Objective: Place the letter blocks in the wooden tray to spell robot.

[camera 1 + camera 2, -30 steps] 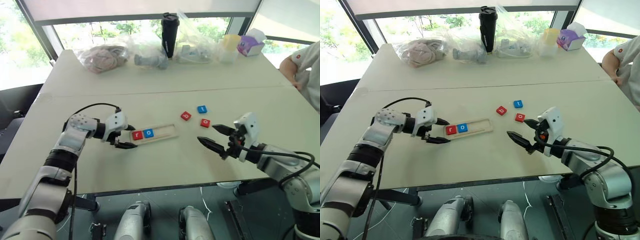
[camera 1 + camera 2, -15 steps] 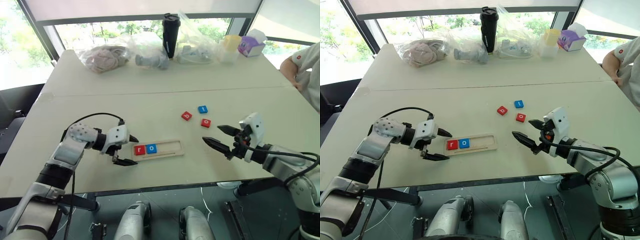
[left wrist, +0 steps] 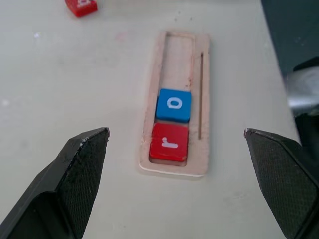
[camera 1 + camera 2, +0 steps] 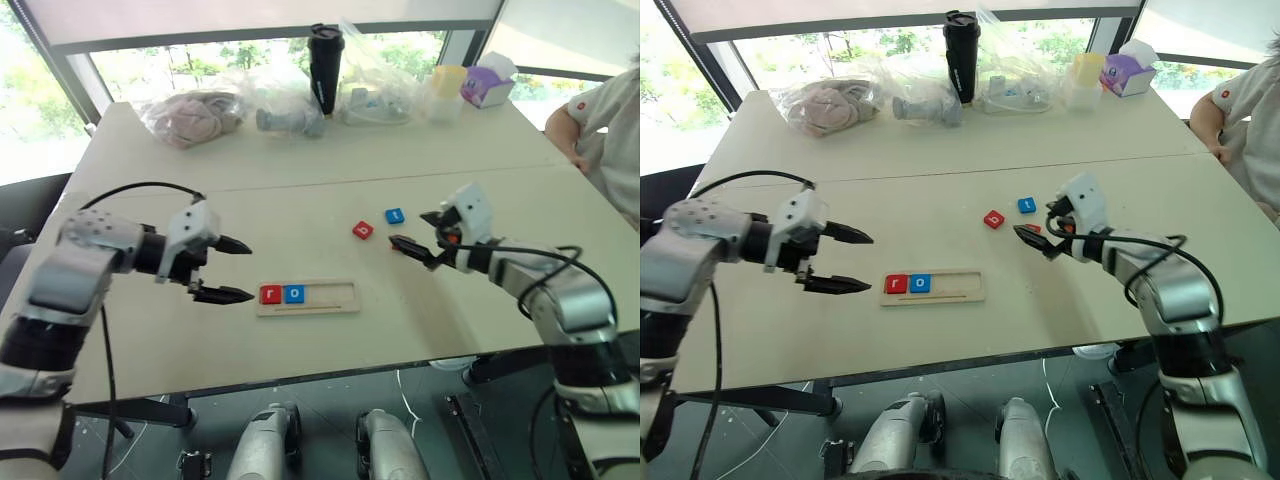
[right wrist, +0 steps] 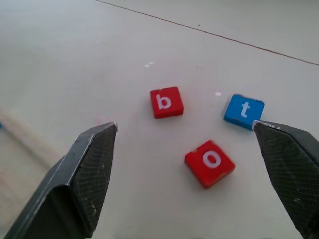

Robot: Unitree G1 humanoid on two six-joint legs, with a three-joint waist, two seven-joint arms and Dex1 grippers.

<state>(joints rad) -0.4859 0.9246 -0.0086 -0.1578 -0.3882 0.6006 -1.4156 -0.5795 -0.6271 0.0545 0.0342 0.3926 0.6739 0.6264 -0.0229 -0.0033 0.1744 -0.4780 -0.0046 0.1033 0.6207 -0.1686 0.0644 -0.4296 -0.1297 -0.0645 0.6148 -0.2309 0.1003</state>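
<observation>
So the wooden tray (image 4: 306, 298) sits near the front edge of the table (image 4: 300, 170), roughly in the middle. Two letter blocks are already in: the red r block (image 4: 270, 294) at the tray's left end and the blue o block (image 4: 294, 294) touching it on the right. The three slots to the right of those are bare.

The other three blocks lie loose on the table, farther back and to the right of the tray: the red b block (image 4: 363, 230), the blue t block (image 4: 395, 216), and the red o block (image 5: 210, 162), which in the head views is mostly hidden behind the right gripper (image 4: 418, 236).

Looks like "ro" is done and "b" is up next. The right gripper hovers just beside the loose blocks, jaws wide apart, nothing in them. The left gripper (image 4: 222, 270) hangs just left of the tray, jaws also spread and empty.

My guess for the next move: the right gripper needs to line up on the b, not the red o, which lies closer to it, pinch it by its edges and set it letter-up in the third slot, snug against the blue o.

Behind all that there's a black tumbler (image 4: 322, 55), some plastic bags (image 4: 196, 113) and a tissue box (image 4: 485, 82) along the far edge, plus a person's arm (image 4: 600, 120) at the right.
</observation>
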